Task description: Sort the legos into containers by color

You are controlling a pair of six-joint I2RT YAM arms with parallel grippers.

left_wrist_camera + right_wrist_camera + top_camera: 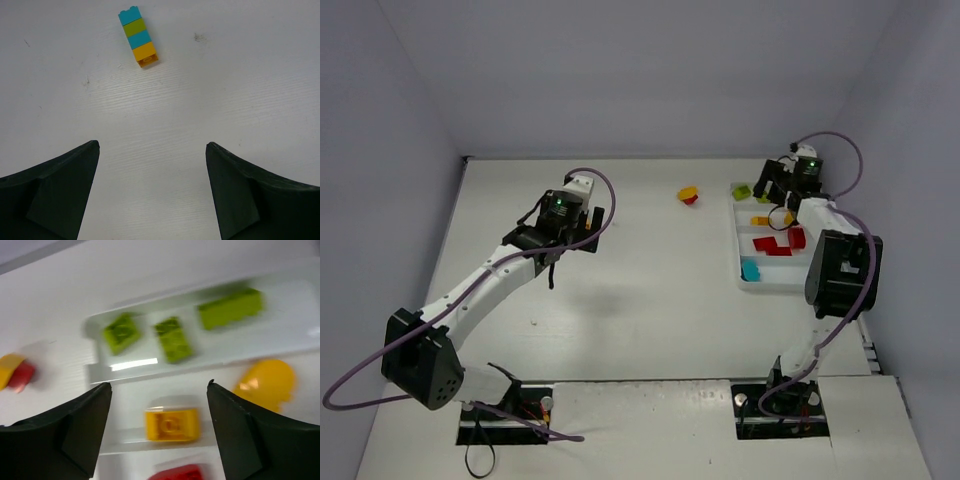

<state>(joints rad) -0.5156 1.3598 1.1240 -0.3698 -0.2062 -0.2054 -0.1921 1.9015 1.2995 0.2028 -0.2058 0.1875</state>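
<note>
From above: one tray (775,287) at the desk's (640,300) right edge, one yellow-red stack (689,195) left of it, toward the far edge. Left wrist: one four-brick stack (138,36); left gripper (152,145) spread wide, empty. Right wrist: three green bricks (172,339) and two yellow pieces (171,425) in the tray; right gripper (159,385) released, holding nothing.

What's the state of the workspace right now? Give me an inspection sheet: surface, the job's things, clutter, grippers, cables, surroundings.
Surface: white table, a few small dark scuffs.
Job's things: white tray holds green bricks, yellow pieces, red bricks and a cyan brick, grouped by colour; yellow-and-red stack and cyan-green-cyan-orange stack lie on the table outside the tray.
Clutter: nothing seen.
Grippers: left gripper open, empty, over bare table short of the four-brick stack; right gripper open, empty, over the tray.
Cables: purple cables loop off both arms, clear of the bricks.
Surroundings: plain pale walls.
</note>
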